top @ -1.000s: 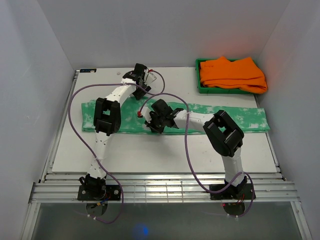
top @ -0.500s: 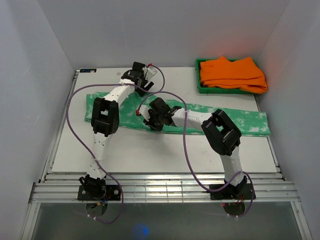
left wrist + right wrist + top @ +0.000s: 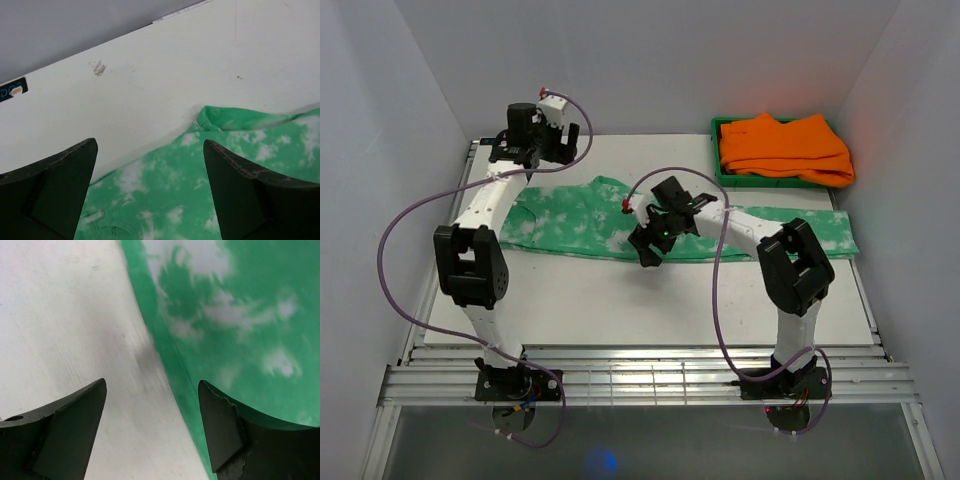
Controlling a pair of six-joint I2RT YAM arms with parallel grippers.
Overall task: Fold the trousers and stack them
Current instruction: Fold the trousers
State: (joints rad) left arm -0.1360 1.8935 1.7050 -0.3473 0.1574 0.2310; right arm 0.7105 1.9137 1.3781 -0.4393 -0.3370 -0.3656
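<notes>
The trousers [image 3: 580, 215], green with white blotches, lie flat across the white table [image 3: 580, 300], with the left part doubled over and wider than the strip running right. My left gripper [image 3: 518, 152] hangs open and empty over the trousers' back left corner. In the left wrist view, cloth [image 3: 200, 200] and bare table [image 3: 150, 65] lie below the open gripper [image 3: 150, 150]. My right gripper [image 3: 648, 250] is open at the trousers' near edge. In the right wrist view the folded edge [image 3: 170, 360] runs between the fingers of the gripper [image 3: 151, 390], and nothing is held.
A green bin [image 3: 717, 150] at the back right holds folded orange garments [image 3: 785, 148]. White walls close in the table on three sides. Purple cables loop from both arms over the table. A bare strip of board lies in front of the trousers.
Both grippers have opened and let go of the cloth. The left arm has swung up and back to the far left. The trousers' left end now lies folded over, shorter and wider.
</notes>
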